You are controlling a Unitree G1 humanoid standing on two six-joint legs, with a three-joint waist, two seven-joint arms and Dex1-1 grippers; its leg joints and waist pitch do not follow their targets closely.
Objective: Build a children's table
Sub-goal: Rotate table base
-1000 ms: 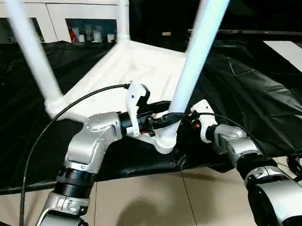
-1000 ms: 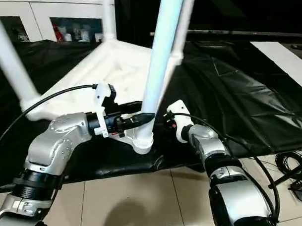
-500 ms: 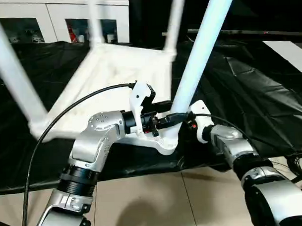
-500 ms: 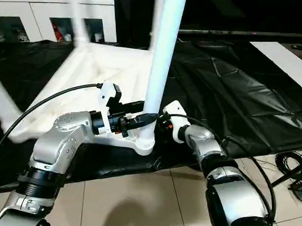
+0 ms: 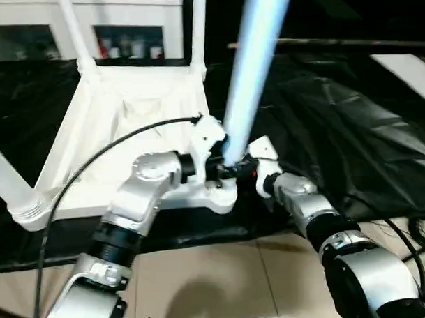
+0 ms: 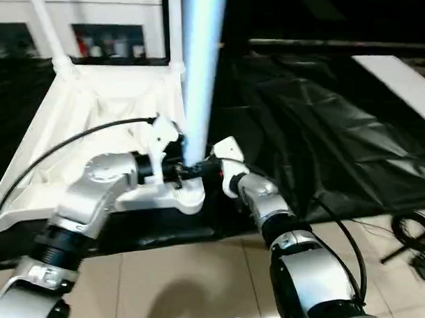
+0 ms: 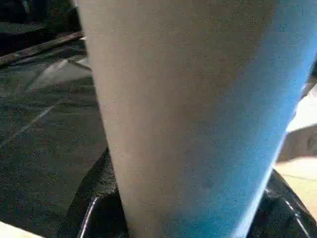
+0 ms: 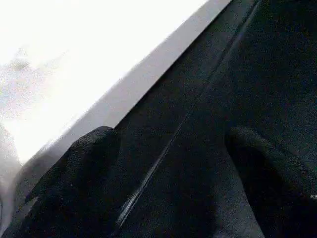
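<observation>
The children's table lies upside down on a black sheet (image 5: 351,126), its ribbed white tabletop (image 5: 127,113) facing up. The nearest leg (image 5: 254,53) rises steeply from the near corner socket (image 5: 221,195). My left gripper (image 5: 225,165) is shut on this leg just above the socket. In the left wrist view the leg (image 7: 193,114) stands between black fingers (image 7: 84,218). My right gripper (image 5: 249,167) stands open close beside the leg's base, on its right. In the right wrist view its fingers (image 8: 74,168) frame black sheet and the tabletop's edge (image 8: 114,94). Other legs (image 5: 7,181) stand at the other corners.
A white glass-door cabinet (image 5: 127,26) with bottles stands behind the table. Tiled floor (image 5: 224,284) lies in front of the sheet's near edge. Black cables (image 5: 421,232) lie on the floor at the right. A cable (image 5: 94,163) arcs over my left forearm.
The table has swung round on the sheet and the held leg now stands more upright. My left gripper keeps its hold; the right stays open beside it. The camera has not shifted.
</observation>
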